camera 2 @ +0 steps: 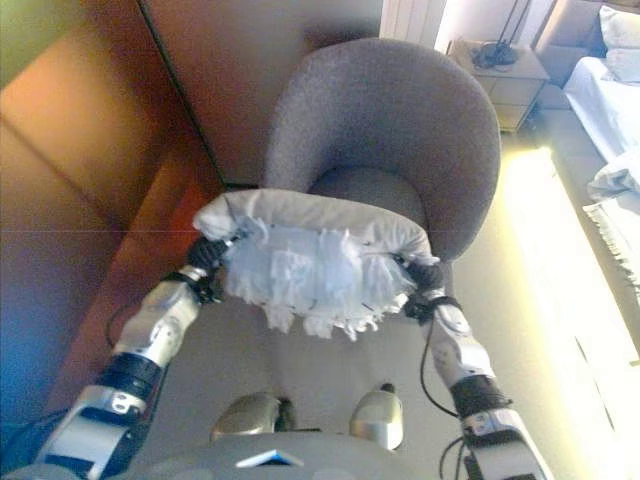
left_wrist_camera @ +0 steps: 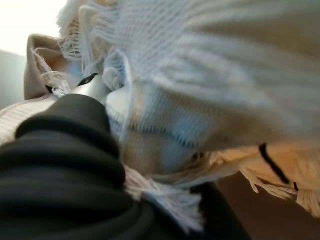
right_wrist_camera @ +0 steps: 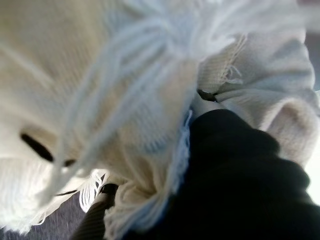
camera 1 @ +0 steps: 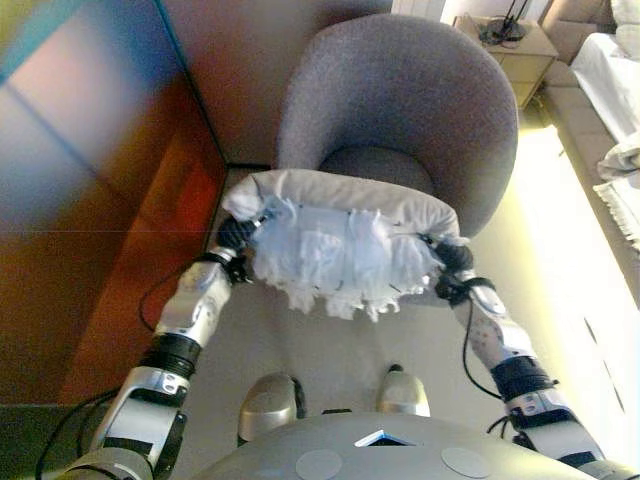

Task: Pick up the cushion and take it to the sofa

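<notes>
I hold the cushion, cream with a pale blue fringed face, at chest height between both hands, just in front of a grey armchair. My left hand grips its left end and my right hand its right end. The fabric bunches over both hands and hides most of the fingers. In the left wrist view the hand is buried in the cushion. In the right wrist view the hand is pressed into the cushion. The cushion hangs above the seat's front edge, clear of it.
A wooden panel wall stands close on the left. A bedside table with cables on it is at the back right. Pale furniture with white cloth runs along the right. Pale carpet lies between it and the armchair.
</notes>
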Motion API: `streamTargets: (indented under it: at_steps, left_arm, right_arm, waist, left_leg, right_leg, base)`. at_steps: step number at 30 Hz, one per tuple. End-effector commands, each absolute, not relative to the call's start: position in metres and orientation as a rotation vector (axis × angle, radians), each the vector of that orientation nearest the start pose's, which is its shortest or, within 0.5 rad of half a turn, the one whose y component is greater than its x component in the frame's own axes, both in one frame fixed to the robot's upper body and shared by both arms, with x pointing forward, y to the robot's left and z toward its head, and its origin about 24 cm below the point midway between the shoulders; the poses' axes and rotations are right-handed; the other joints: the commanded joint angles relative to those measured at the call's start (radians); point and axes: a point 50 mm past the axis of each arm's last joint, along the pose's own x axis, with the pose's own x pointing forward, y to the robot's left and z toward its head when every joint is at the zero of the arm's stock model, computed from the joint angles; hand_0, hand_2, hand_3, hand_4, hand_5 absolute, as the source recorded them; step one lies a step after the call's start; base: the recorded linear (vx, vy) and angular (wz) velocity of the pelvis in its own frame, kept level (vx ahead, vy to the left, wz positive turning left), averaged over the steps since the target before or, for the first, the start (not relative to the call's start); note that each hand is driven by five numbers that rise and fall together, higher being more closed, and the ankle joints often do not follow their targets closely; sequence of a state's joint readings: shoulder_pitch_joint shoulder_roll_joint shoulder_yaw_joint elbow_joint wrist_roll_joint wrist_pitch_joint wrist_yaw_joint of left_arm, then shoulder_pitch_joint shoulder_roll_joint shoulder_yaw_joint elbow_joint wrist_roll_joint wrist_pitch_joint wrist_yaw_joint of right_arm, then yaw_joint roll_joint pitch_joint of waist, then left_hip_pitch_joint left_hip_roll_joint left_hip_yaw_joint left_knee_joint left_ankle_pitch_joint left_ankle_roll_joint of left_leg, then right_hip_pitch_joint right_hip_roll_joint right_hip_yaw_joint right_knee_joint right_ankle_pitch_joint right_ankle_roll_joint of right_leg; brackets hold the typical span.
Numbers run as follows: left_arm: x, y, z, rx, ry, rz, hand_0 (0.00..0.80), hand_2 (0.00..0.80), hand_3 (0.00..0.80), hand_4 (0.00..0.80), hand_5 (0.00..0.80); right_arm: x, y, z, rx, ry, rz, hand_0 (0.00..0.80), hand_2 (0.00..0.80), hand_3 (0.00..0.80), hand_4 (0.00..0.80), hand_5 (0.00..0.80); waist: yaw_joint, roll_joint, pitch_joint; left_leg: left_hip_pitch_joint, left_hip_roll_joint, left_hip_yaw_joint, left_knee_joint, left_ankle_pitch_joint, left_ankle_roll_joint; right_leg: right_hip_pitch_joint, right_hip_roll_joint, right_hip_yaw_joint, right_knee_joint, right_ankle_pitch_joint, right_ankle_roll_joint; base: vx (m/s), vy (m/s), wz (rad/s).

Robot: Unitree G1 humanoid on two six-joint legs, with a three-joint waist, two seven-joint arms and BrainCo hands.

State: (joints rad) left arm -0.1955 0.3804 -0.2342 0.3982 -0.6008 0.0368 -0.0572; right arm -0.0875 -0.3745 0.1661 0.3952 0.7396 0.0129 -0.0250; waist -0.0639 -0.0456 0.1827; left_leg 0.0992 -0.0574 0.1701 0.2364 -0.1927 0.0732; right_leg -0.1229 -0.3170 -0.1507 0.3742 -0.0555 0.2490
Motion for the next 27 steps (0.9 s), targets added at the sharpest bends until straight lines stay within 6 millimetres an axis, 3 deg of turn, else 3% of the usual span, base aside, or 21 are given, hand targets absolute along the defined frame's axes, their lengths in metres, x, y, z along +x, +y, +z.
streamTargets:
  at_steps: [1, 4, 5, 7, 9, 10, 13, 16, 19, 23, 25, 27]
  left_arm:
    - [0.299, 0.177, 0.045, -0.156, 0.080, -0.220, 0.800, 0.800, 0.800, 0.800, 0.800]
    - [0.296, 0.178, 0.042, -0.165, 0.087, -0.208, 0.800, 0.800, 0.800, 0.800, 0.800]
    - [0.296, 0.176, 0.042, -0.168, 0.081, -0.205, 0.800, 0.800, 0.800, 0.800, 0.800]
    - [0.296, 0.175, 0.041, -0.192, 0.083, -0.189, 0.800, 0.800, 0.800, 0.800, 0.800]
    - [0.294, 0.177, 0.038, -0.214, 0.087, -0.167, 0.800, 0.800, 0.800, 0.800, 0.800]
    - [0.293, 0.179, 0.038, -0.211, 0.085, -0.151, 0.800, 0.800, 0.800, 0.800, 0.800]
    - [0.291, 0.182, 0.038, -0.223, 0.074, -0.128, 0.800, 0.800, 0.800, 0.800, 0.800]
    - [0.292, 0.179, 0.036, -0.226, 0.073, -0.110, 0.800, 0.800, 0.800, 0.800, 0.800]
    - [0.294, 0.175, 0.034, -0.224, 0.067, -0.117, 0.800, 0.800, 0.800, 0.800, 0.800]
    - [0.297, 0.177, 0.033, -0.243, 0.081, -0.151, 0.800, 0.800, 0.800, 0.800, 0.800]
    - [0.299, 0.175, 0.032, -0.235, 0.089, -0.163, 0.800, 0.800, 0.800, 0.800, 0.800]
    - [0.300, 0.174, 0.030, -0.226, 0.098, -0.165, 0.800, 0.800, 0.800, 0.800, 0.800]
  right_arm:
    - [0.291, -0.190, 0.035, 0.421, 0.084, 0.082, 0.800, 0.800, 0.800, 0.800, 0.800]
    - [0.291, -0.194, 0.038, 0.406, 0.079, 0.072, 0.800, 0.800, 0.800, 0.800, 0.800]
    - [0.290, -0.195, 0.039, 0.379, 0.076, 0.080, 0.800, 0.800, 0.800, 0.800, 0.800]
    - [0.288, -0.191, 0.040, 0.327, 0.081, 0.119, 0.800, 0.800, 0.800, 0.800, 0.800]
    - [0.286, -0.184, 0.038, 0.282, 0.101, 0.165, 0.800, 0.800, 0.800, 0.800, 0.800]
    - [0.284, -0.180, 0.038, 0.253, 0.110, 0.210, 0.800, 0.800, 0.800, 0.800, 0.800]
    - [0.285, -0.175, 0.037, 0.218, 0.118, 0.248, 0.800, 0.800, 0.800, 0.800, 0.800]
    - [0.286, -0.168, 0.032, 0.240, 0.134, 0.243, 0.800, 0.800, 0.800, 0.800, 0.800]
    - [0.292, -0.158, 0.034, 0.258, 0.134, 0.223, 0.800, 0.800, 0.800, 0.800, 0.800]
    - [0.300, -0.155, 0.039, 0.256, 0.125, 0.164, 0.800, 0.800, 0.800, 0.800, 0.800]
    - [0.303, -0.153, 0.040, 0.255, 0.132, 0.138, 0.800, 0.800, 0.800, 0.800, 0.800]
    - [0.304, -0.150, 0.039, 0.259, 0.142, 0.122, 0.800, 0.800, 0.800, 0.800, 0.800]
  waist:
    - [-0.002, -0.017, -0.054]
    - [-0.013, -0.019, -0.075]
    - [-0.022, -0.017, -0.087]
    - [-0.031, -0.008, -0.105]
    - [-0.039, 0.007, -0.125]
    - [-0.039, 0.016, -0.133]
    - [-0.026, 0.008, -0.142]
    - [-0.012, -0.012, -0.140]
    - [0.008, -0.009, -0.130]
    - [0.037, 0.027, -0.121]
    - [0.063, 0.036, -0.110]
    - [0.080, 0.039, -0.107]
  left_leg:
    - [0.104, -0.042, -0.032, -0.055, -0.075, -0.004]
    - [0.131, -0.031, -0.030, -0.033, -0.108, -0.003]
    - [0.135, -0.019, -0.034, -0.017, -0.105, -0.013]
    - [0.158, 0.011, -0.019, 0.003, -0.094, -0.034]
    - [0.182, 0.055, -0.020, 0.042, -0.002, -0.079]
    - [0.167, 0.089, -0.025, 0.117, 0.084, -0.119]
    - [0.082, 0.127, -0.028, 0.343, 0.195, -0.166]
    - [-0.039, 0.145, -0.028, 0.485, 0.202, -0.162]
    - [-0.079, 0.158, -0.031, 0.355, 0.181, -0.144]
    - [-0.064, 0.159, -0.063, 0.001, 0.214, -0.156]
    - [-0.093, 0.147, -0.092, -0.082, 0.237, -0.170]
    - [-0.120, 0.141, -0.093, -0.108, 0.238, -0.172]
  right_leg:
    - [-0.145, 0.112, -0.039, -0.346, 0.357, -0.016]
    - [-0.111, 0.128, -0.024, -0.336, 0.306, -0.042]
    - [-0.095, 0.141, -0.006, -0.347, 0.288, -0.052]
    - [-0.090, 0.141, -0.013, -0.312, 0.264, -0.064]
    - [-0.078, 0.152, -0.019, -0.270, 0.232, -0.087]
    - [-0.048, 0.171, -0.018, -0.264, 0.201, -0.111]
    - [0.012, 0.181, -0.025, -0.266, 0.152, -0.162]
    - [0.064, 0.170, -0.022, -0.272, 0.123, -0.190]
    - [0.101, 0.174, -0.003, -0.274, 0.102, -0.188]
    - [0.162, 0.197, 0.017, -0.263, 0.049, -0.167]
    - [0.207, 0.195, 0.025, -0.266, 0.027, -0.157]
    - [0.236, 0.186, 0.024, -0.262, 0.009, -0.150]
  base:
    - [0.359, -0.059, -0.55]
    - [0.370, -0.114, 0.11]
    - [0.408, -0.178, 0.33]
    - [0.337, -0.161, 0.29]
    - [0.283, -0.182, 0.28]
    - [0.257, -0.211, 0.34]
    - [0.248, -0.208, 0.24]
    - [0.206, -0.105, -0.18]
    - [0.198, 0.067, 0.00]
    - [0.222, 0.146, 0.13]
    - [0.228, 0.112, 0.30]
    - [0.224, 0.100, 0.03]
